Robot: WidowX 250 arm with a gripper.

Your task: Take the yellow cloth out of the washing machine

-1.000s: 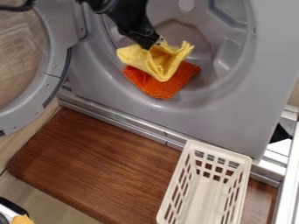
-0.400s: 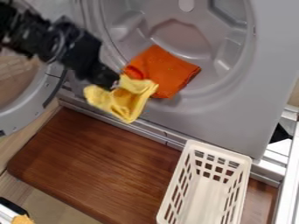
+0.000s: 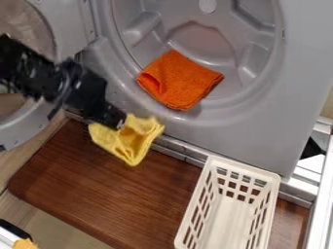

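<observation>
An orange cloth [image 3: 181, 80] lies folded on the lower lip of the washing machine's [image 3: 244, 129] opening, up and to the right of the fingers. The machine's open door [image 3: 64, 24] is to their left, with the arm crossing over it, and a cream plastic basket [image 3: 250, 169] with slotted sides sits well apart from them, down to the right.

The gripper [image 3: 121, 125] has its fingers pinching the yellow cloth [image 3: 129, 142] by its upper edge. Outside the opening, the cloth hangs just below the fingertips, bunched into a loose fold, its bottom drooping to a rounded point.

Beneath the fingers spreads a reddish-brown wooden board [image 3: 84, 180] with visible grain, alongside the metal strip [image 3: 179, 150] at the machine's foot. Far below and left is beige flooring [image 3: 62, 228].
</observation>
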